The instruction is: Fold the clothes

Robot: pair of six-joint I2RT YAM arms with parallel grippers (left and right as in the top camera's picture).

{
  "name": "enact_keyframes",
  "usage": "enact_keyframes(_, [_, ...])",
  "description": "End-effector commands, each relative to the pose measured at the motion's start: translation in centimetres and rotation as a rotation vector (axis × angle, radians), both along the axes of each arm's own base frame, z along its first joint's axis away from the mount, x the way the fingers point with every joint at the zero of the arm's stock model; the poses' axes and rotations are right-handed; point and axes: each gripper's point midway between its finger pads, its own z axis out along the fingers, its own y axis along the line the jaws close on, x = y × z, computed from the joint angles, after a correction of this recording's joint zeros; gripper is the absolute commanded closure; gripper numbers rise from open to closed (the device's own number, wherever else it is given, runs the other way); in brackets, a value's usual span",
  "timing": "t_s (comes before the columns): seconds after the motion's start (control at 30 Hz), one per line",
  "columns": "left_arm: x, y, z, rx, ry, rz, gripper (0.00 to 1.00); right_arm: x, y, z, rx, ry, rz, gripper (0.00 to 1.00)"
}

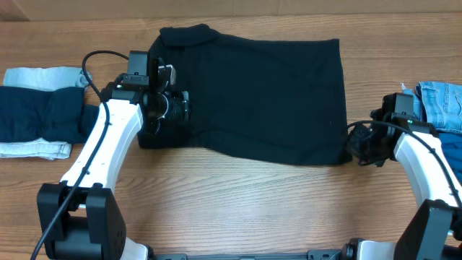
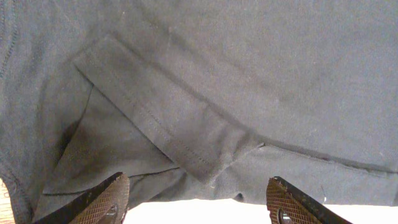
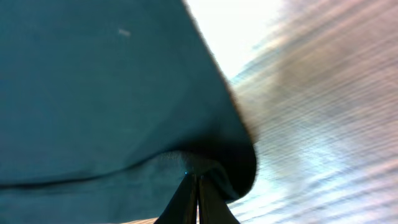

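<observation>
1. The left gripper [image 1: 173,107] has its jaws wide apart, its textured fingertips [image 2: 102,200] gripping nothing. The right gripper [image 1: 359,149] has its jaws pressed together on the near right corner of the black garment [image 1: 267,90].
2. At the far left of the wooden table [image 1: 238,195], a dark navy garment [image 1: 36,112] lies bunched on a pale blue cloth [image 1: 32,149], which shows both beyond it and nearer than it.
3. Just right of that pile, the left gripper hangs over the black garment's left edge. There a folded sleeve [image 2: 155,118] with a stitched hem lies across the body of the cloth.
4. The black garment is spread flat mid-table, roughly rectangular, with a sleeve [image 1: 188,32] at the far left corner.
5. Light-blue denim [image 1: 444,105] sits at the table's right edge, just beyond the right arm.
6. The tabletop is light brown wood with its grain running side to side. The right wrist view shows bright glare on it beside the pinched corner.
</observation>
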Motion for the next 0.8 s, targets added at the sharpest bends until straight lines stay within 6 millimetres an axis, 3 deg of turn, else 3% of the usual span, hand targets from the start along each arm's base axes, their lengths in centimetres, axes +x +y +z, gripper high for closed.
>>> enact_keyframes(0.0, [0.1, 0.1, -0.2, 0.017, -0.005, -0.019, 0.26, 2.2, 1.5, 3.1, 0.095, -0.113, 0.033, 0.96])
enact_keyframes(0.13, [0.2, 0.1, -0.2, 0.017, -0.008, -0.018, 0.26, 3.8, 1.1, 4.0, 0.075, -0.179, 0.035, 0.96])
enact_keyframes(0.3, [0.2, 0.1, -0.2, 0.016, -0.008, -0.018, 0.27, 4.3, -2.0, 3.6, -0.097, -0.181, -0.021, 0.96])
enact_keyframes(0.43, [0.5, 0.0, 0.0, 0.008, -0.018, -0.002, 0.27, 5.9, -2.6, 4.2, -0.125, -0.248, -0.029, 0.96])
enact_keyframes(0.77, [0.6, 0.0, 0.0, 0.004, -0.021, 0.005, 0.27, 6.7, -2.7, 0.3, -0.103, -0.174, -0.027, 0.96])
